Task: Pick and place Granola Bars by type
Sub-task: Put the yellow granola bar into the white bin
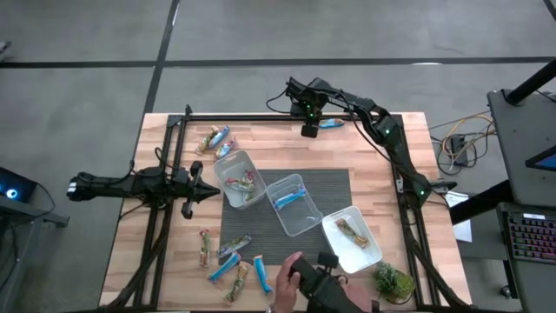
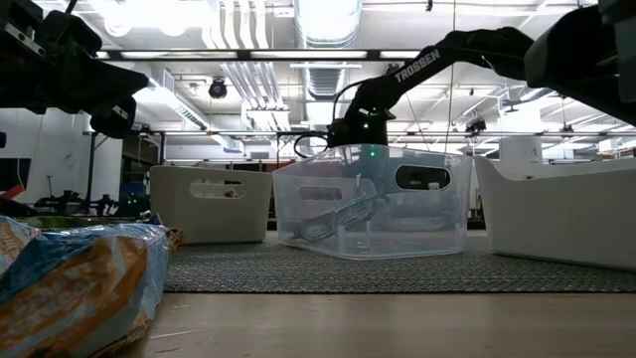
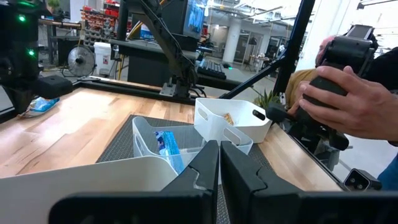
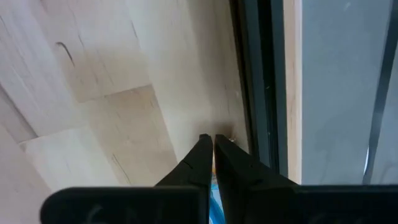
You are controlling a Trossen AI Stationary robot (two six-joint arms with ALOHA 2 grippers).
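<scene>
A blue granola bar [image 1: 331, 123] lies on the wood at the table's far edge. My right gripper [image 1: 309, 130] points down at the bar's left end, shut. Several more bars lie at the far left [image 1: 215, 139] and several at the near left [image 1: 228, 263], flat on the wood. Three tubs stand in a slanting row: the left tub [image 1: 228, 167] holds mixed bars, the middle tub [image 1: 306, 224] a blue bar, the right tub [image 1: 369, 257] a tan bar. My left gripper [image 1: 211, 192] waits shut beside the left tub. My right gripper comes from above, fingers pointing down, and is shut at the blue bar's left end [image 1: 321, 124]. A strip of blue wrapper [image 4: 214, 193] shows in the slit between the fingers; the fingers hide the place of contact. The bar lies flat on the table.
A person's hand [image 1: 291, 276] holds a black device at the table's near edge, beside a small green plant [image 1: 393, 283]. A black frame rail [image 4: 261, 93] runs along the far edge right beside my right gripper. The tubs stand on a dark mat [image 1: 334, 187].
</scene>
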